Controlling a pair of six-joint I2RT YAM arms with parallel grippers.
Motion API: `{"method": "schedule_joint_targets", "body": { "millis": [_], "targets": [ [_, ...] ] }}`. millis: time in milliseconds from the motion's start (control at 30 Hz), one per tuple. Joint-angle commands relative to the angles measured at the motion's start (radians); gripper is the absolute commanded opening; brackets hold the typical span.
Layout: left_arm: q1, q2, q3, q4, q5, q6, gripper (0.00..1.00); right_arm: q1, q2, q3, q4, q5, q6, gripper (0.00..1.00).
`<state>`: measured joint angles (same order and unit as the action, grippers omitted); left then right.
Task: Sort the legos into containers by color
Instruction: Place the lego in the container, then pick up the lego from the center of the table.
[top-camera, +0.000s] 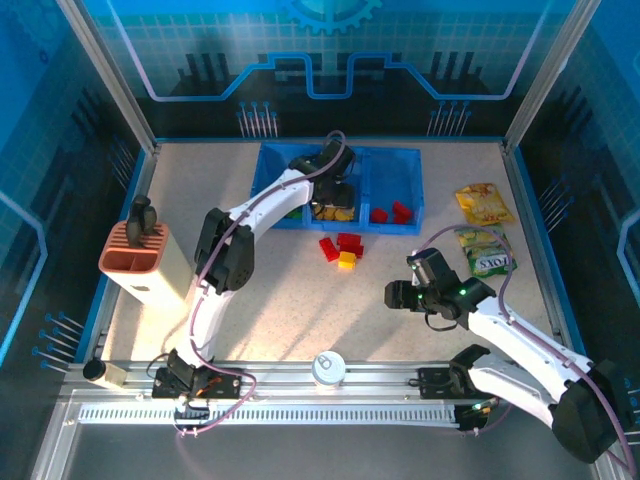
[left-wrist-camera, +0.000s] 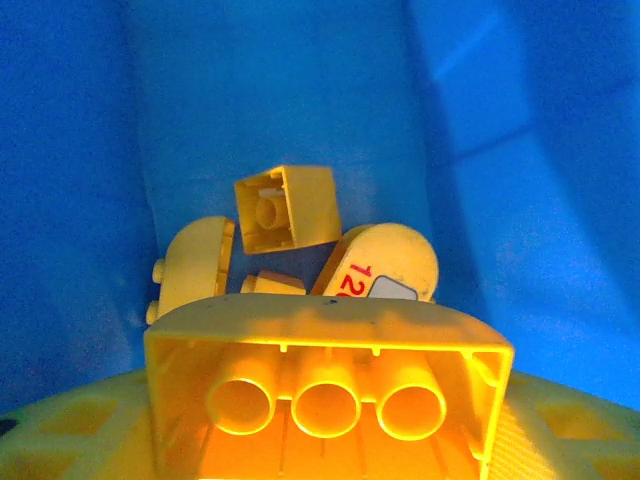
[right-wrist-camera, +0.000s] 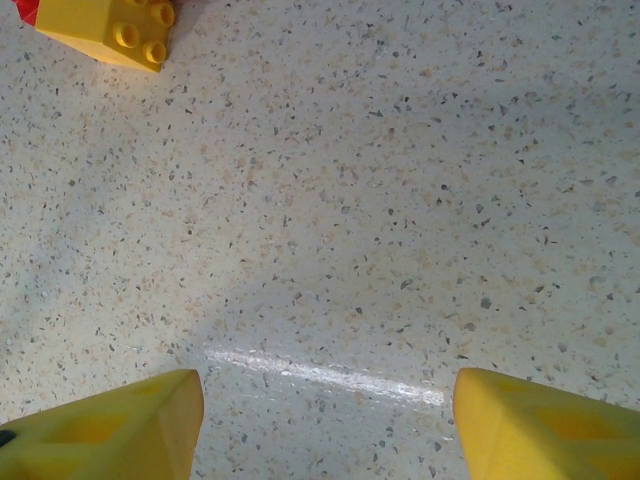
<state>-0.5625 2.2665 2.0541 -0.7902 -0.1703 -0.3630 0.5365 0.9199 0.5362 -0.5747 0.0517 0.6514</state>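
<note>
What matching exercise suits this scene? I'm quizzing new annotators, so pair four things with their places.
Things
1. long yellow hollow plastic brick
2. red plastic bricks
3. small yellow studded brick
4. yellow printed snack packets

Places
A. on the speckled table, right of the translucent blue plastic tray
B. held in the left gripper
C. in the tray's right compartment
D. on the table, just in front of the tray

Pairs: 1-B, 2-C, 3-D, 4-A
</note>
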Motion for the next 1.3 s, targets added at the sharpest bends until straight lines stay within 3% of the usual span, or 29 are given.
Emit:
{"method": "schedule_joint_targets", "body": {
  "millis": [0,167,500,933,1267],
  "targets": [
    [0.015,0.002,0.059,-0.042,0.012,0.018,0.65,0.006,-0.013,-0.003,-0.016,0.016,0.005,0.68],
    [0.016,-0.003,0.070,-0.062,0.029,0.018,0.76,0.007,-0.010,-0.005,-0.011,0.008,0.008,0.69],
    [0.012,-0.212,-0.122,0.035,0.071,0.002,0.81,0.006,0.007,0.024,-0.012,0.022,-0.001,0.71],
    [0.006,-0.745,-0.815,0.329,0.101,-0.082,0.79,0.036,0.207,0.191,0.049,-0.004,-0.029,0.68],
    [-0.035,-1.135,-1.254,0.364,0.071,-0.177,0.78,0.111,0.543,0.441,0.060,-0.020,0.027,0.65]
  ]
}}
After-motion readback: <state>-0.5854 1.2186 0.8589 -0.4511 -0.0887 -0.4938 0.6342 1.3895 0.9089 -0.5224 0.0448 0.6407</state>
